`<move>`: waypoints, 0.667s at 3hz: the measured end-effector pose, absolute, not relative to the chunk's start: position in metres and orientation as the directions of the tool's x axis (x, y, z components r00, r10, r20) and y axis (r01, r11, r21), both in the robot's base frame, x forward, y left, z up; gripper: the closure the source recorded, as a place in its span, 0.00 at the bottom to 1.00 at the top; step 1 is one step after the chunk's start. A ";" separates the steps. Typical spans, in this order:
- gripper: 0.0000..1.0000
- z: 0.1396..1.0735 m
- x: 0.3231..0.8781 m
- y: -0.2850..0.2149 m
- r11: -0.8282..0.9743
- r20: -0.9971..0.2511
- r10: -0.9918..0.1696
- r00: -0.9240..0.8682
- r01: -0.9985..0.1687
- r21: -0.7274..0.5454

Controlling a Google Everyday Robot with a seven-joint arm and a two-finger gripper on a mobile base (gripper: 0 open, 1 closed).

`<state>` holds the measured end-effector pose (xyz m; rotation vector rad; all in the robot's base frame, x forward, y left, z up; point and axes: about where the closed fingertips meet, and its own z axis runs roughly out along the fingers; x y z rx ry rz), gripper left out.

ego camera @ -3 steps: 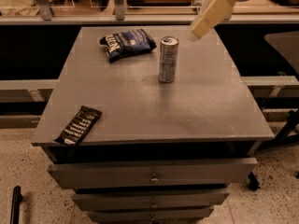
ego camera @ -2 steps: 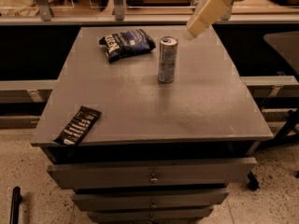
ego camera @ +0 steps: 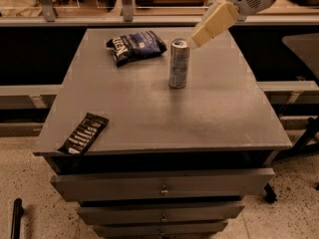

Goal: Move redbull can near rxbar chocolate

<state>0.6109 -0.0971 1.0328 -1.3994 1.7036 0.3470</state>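
The redbull can (ego camera: pixel 179 63) stands upright a little behind the middle of the grey tabletop (ego camera: pixel 149 108). The rxbar chocolate (ego camera: pixel 83 133) lies flat at the table's front left corner, its black-brown wrapper overhanging the edge slightly. My gripper (ego camera: pixel 198 38) comes in from the upper right on a white arm; its cream fingertip hangs just right of the can's top, close to the rim and slightly above it. It holds nothing.
A puffy dark blue snack bag (ego camera: pixel 135 46) lies at the back left of the table, behind the can. Drawers (ego camera: pixel 162 183) sit below the tabletop. A shelf and rails run along the back. Speckled floor lies in front.
My gripper has moved left and down, from the back right of the table towards the top of the can. The can, bar and bag have not moved.
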 end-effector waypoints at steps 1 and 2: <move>0.00 1.009 0.624 -0.081 0.369 -0.803 -0.596 -0.008 -0.891 -0.264; 0.00 0.986 0.628 -0.075 0.393 -0.820 -0.571 -0.043 -0.891 -0.227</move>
